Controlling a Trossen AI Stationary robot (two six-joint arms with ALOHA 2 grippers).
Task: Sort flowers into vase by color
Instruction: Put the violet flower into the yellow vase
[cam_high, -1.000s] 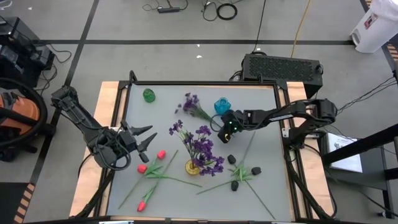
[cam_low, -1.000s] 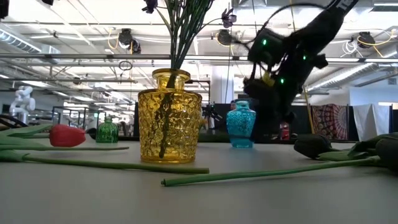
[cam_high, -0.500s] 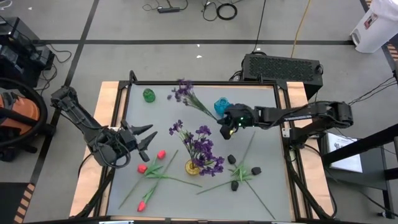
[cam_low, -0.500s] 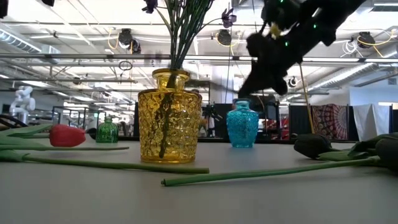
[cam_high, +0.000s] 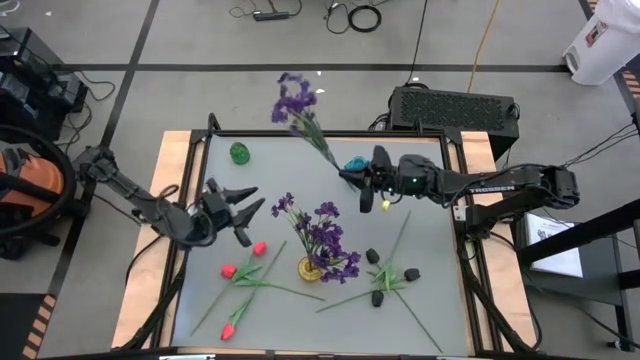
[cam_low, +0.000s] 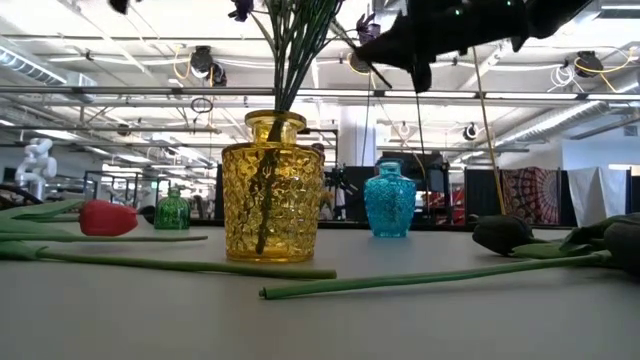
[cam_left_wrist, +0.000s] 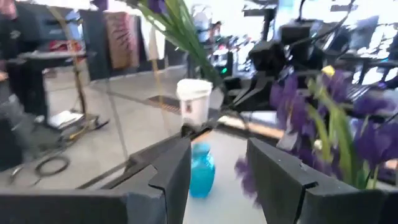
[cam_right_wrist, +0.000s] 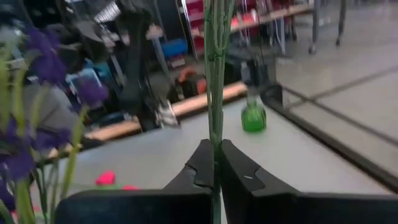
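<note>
My right gripper (cam_high: 362, 186) is shut on a purple spray (cam_high: 295, 101) and holds it high over the table's far middle, beside the blue vase (cam_high: 355, 163). A yellow vase (cam_low: 272, 195) at the near middle holds more purple flowers (cam_high: 325, 236). Red tulips (cam_high: 258, 248) lie on the table to its left and black-headed blooms (cam_high: 378, 296) to its right. A small green vase (cam_high: 239, 152) stands at the far left. My left gripper (cam_high: 240, 214) hangs open over the left side, touching nothing. My right gripper pinches the purple spray's thin green stem (cam_right_wrist: 215, 127) between its two fingers, near the stem's lower end. The fingers lie level, coming from the table's right, across the stem. The spray slants up from the fingers toward the far left, head up, lifted clear of the table.
Long green stems (cam_low: 300, 268) lie across the near half of the table. A raised dark frame (cam_high: 325, 133) edges the grey surface. A black box (cam_high: 452, 108) sits beyond the far edge.
My right gripper has risen and tipped from pointing down to level, staying shut. The purple spray has come off the table with it and swung up to a slant, head uppermost. My left gripper has gone a little toward the table's right and rolled slightly, still open.
</note>
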